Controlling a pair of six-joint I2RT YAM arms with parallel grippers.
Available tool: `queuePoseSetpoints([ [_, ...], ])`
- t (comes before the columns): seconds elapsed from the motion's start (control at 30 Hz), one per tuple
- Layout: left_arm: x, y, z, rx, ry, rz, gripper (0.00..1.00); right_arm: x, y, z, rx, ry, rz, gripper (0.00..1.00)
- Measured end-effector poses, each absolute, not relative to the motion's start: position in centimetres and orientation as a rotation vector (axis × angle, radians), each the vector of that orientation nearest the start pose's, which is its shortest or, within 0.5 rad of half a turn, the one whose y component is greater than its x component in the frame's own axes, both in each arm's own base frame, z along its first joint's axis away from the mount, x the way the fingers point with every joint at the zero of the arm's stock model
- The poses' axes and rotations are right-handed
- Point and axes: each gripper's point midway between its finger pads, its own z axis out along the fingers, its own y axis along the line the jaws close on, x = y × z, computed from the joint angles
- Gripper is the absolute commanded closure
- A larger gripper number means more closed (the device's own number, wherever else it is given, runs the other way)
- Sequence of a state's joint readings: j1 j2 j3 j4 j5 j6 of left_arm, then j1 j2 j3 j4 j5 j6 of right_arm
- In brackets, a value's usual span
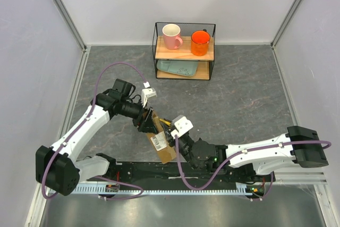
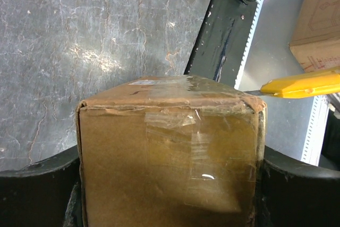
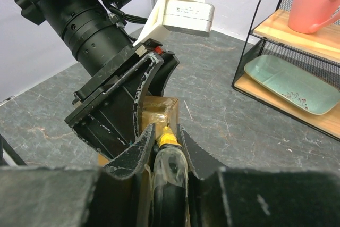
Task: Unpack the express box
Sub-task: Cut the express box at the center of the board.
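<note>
Express box [image 2: 170, 147] sits clamped between my left gripper's [image 1: 147, 123] widely spread fingers. My right gripper [image 3: 166, 150] pinches the yellow utility knife [image 2: 303, 84], whose tip meets the box's taped corner just beyond both hands.

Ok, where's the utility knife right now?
The knife is clamped in the right jaws, left of centre in the top view, its tip at the express box.

1. Express box [image 2: 159, 174]: matt brown cardboard, creased along its edges.
2. Clear tape [image 2: 175, 131] across the box end: glossy, wrinkled film.
3. Utility knife [image 2: 303, 84]: smooth yellow plastic.
4. Table [image 2: 79, 35]: dark grey marbled surface with a faint sheen.
5. Shelf rack [image 1: 186, 55]: thin black wire frame, pale wood boards.
6. Pink mug [image 1: 171, 36] and orange mug [image 1: 200, 43]: glossy glaze.
</note>
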State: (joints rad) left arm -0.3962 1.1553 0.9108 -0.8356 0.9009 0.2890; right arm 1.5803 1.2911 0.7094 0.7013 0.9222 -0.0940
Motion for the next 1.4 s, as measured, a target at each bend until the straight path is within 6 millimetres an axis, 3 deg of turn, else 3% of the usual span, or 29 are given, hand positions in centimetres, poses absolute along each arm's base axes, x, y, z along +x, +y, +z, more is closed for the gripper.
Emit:
queuePoseSetpoints([
  [0.83, 15.6, -19.7, 15.3, 0.953, 2.361, -1.307, 0.53, 12.3, 36.3, 22.7, -0.511, 1.518, 0.455, 1.00],
  [1.2, 16.3, -19.5, 15.7, 0.942, 2.325, -1.275, 0.53, 10.7, 35.1, 18.7, -0.685, 1.566, 0.339, 1.00],
  [1.4, 16.5, -19.7, 16.2, 0.990, 2.258, -1.242, 0.53, 10.8, 34.4, 19.2, -0.701, 1.561, 0.325, 1.00],
])
